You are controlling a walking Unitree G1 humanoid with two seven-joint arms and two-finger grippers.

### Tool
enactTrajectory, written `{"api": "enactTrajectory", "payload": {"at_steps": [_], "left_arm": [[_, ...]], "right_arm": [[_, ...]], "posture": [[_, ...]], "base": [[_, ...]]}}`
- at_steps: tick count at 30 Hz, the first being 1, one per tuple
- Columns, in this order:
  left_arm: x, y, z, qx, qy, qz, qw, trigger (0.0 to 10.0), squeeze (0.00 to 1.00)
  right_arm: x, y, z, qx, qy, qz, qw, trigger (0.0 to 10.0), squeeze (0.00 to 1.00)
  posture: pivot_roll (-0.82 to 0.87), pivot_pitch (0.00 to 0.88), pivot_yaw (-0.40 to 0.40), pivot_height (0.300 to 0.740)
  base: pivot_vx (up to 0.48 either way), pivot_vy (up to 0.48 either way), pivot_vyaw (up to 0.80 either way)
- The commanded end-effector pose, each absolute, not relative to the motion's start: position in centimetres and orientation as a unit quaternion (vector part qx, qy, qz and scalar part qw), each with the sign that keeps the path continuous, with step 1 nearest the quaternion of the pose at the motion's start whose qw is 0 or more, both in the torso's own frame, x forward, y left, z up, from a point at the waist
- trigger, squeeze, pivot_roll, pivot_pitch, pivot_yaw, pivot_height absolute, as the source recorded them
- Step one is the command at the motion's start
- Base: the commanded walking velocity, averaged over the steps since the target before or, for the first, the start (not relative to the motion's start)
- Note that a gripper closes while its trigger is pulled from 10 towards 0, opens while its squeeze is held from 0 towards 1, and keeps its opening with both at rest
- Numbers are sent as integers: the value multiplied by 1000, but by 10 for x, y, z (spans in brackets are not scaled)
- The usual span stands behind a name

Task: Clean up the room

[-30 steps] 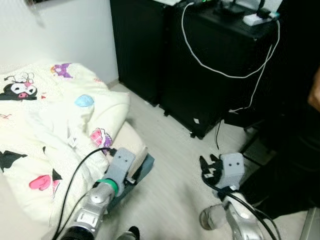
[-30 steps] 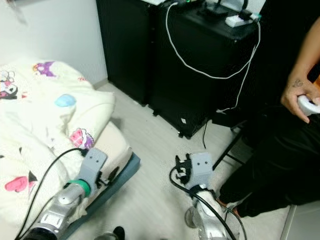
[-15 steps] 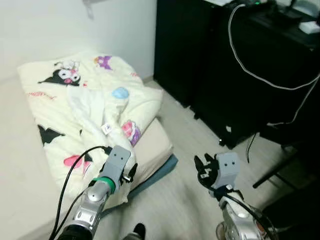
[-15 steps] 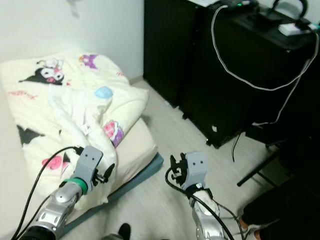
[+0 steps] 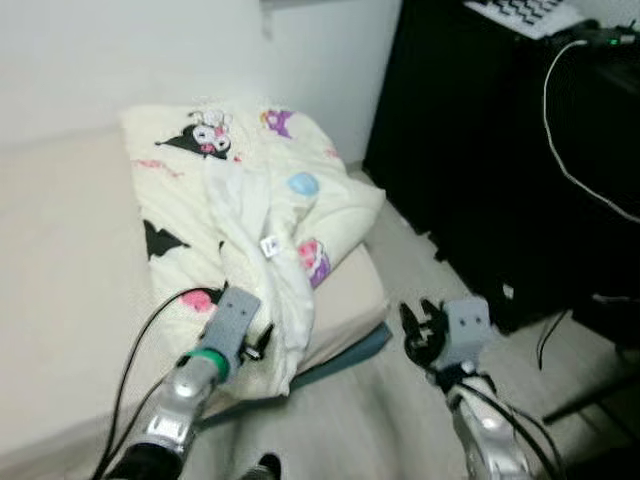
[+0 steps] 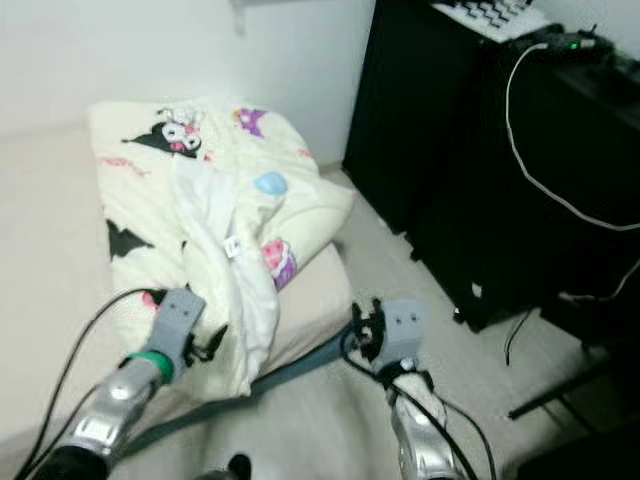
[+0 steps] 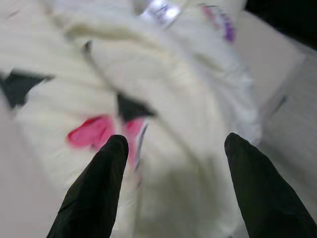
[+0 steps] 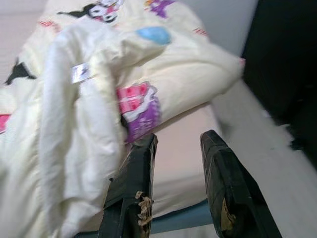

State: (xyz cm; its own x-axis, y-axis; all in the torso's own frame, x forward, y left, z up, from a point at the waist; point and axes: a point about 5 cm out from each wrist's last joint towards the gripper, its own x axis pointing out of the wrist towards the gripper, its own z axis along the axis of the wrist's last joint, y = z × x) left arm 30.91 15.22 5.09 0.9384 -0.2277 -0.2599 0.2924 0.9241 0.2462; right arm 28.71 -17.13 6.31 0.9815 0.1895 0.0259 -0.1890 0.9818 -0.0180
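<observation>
Your job is to tidy the room, and the thing to fix looks like the rumpled blanket (image 5: 250, 210) on the bed (image 5: 60, 250). It is cream with cartoon pictures. It lies in a long heap that runs from the wall end of the bed down to the bed's near corner, next to the floor (image 5: 400, 420). Part of it is bunched up in a ridge along the middle, with a small white tag (image 5: 270, 246) showing.

Your left claw (image 5: 255, 340) is the nearer one. It hangs right over the near end of the blanket, close to the bed's corner. In the left wrist view its two fingers (image 7: 94, 193) are spread wide apart, with nothing between them, and the blanket's pink patch (image 7: 91, 131) sits just past them.

Your right claw (image 5: 418, 330) is over the floor, beside the bed's edge. Its fingers (image 8: 131, 188) are apart too, and empty. The blanket lies ahead of it and off to your left.

So I think the left claw should reach first, straight down and forward onto the blanket's near end.
</observation>
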Motion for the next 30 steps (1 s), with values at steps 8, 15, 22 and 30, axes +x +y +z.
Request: {"api": "enactTrajectory", "payload": {"at_steps": [8,15,22,30], "left_arm": [[305,151,43,138,128,-134,973,10000,0],[305,154,42,139,131,-129,973,10000,0],[306,154,42,140,132,-128,973,10000,0],[305,154,42,142,132,-128,973,10000,0]], "right_arm": [[288,-191,65,7,-14,42,999,10000,0],[291,-224,71,46,-22,-66,997,10000,0],[290,-231,73,34,-28,-81,996,10000,0],[290,-223,72,39,-29,-63,997,10000,0]], "posture": [[-5,112,6,740],[-7,115,9,740],[-10,117,12,720],[-10,117,12,685]], "base": [[0,0,598],[0,0,0],[0,0,0],[0,0,0]]}}
